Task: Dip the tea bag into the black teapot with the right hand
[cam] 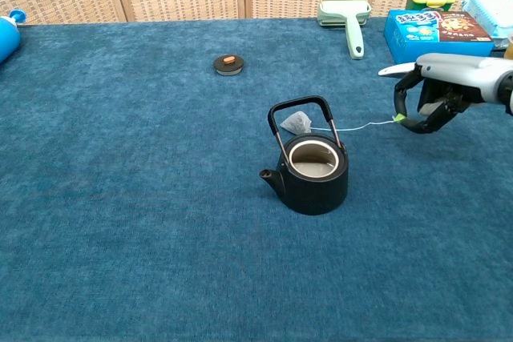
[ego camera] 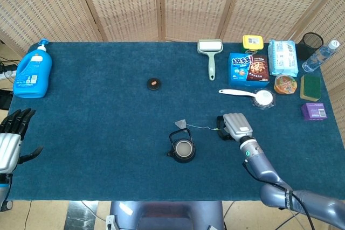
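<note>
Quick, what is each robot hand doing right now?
Left hand: open, holding nothing, at the table's left edge.
Right hand: pinching the tag of the tea bag string.
</note>
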Tool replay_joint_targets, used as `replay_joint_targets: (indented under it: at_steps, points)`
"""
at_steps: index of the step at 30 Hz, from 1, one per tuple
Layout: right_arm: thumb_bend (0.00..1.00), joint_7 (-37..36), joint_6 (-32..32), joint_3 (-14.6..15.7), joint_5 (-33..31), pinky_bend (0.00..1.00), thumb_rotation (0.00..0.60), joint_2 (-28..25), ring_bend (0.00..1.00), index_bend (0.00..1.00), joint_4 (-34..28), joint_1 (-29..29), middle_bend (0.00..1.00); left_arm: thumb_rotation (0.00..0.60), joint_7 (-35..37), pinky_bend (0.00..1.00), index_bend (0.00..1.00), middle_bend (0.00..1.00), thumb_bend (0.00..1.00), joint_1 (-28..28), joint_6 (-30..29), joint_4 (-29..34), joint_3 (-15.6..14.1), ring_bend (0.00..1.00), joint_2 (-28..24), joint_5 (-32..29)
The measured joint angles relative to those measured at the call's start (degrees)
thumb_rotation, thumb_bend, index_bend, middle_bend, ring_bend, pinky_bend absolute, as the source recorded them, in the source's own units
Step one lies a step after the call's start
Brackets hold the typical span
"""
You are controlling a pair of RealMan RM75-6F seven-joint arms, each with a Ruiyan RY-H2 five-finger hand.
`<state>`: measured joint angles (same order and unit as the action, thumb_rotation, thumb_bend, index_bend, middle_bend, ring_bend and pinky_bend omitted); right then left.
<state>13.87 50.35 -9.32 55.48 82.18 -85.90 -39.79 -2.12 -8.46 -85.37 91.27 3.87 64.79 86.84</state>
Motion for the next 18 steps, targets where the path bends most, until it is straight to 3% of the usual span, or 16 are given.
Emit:
replay_joint_targets:
  at_steps: [18]
  points:
    - [0.51,-17.09,1.82,-3.24,10.67,1.0,0.6,-13.86,1.0,0.6,-14.76,4.4,1.0,0.6,-0.23,0.09,0.0,0.06,0.24,0.82,-1.1,0.81,-0.76,0.0,0.66,0.87]
